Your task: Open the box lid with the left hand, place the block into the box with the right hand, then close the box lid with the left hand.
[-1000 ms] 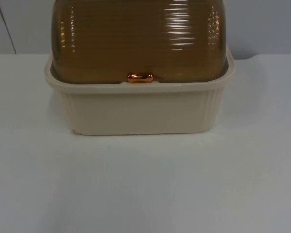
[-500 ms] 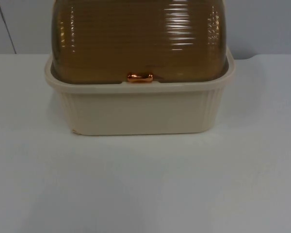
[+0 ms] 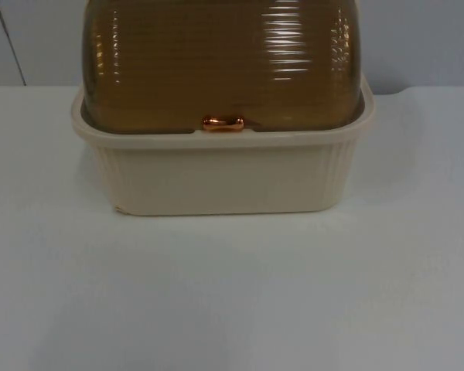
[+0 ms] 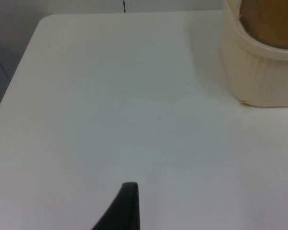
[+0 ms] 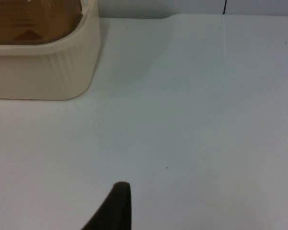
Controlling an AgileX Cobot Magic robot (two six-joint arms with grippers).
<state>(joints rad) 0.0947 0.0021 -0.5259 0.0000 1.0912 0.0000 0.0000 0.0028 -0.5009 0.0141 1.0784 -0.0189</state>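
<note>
Beyond the left gripper (image 4: 127, 211), off to its right side, a cream ribbed box (image 4: 259, 67) is seen on the white table (image 4: 110, 105), cut off at the frame edge. From the right gripper (image 5: 113, 208), the same box lies ahead and to its left. One black fingertip of each gripper is seen above bare table, touching nothing; how far either is spread cannot be told. Seen from the top camera, the box (image 3: 220, 174) is covered by a shut, ribbed amber translucent lid (image 3: 224, 66), its top cropped, with a copper-coloured handle (image 3: 223, 123) at its front edge. No writing can be read. What lies under the lid cannot be made out.
</note>
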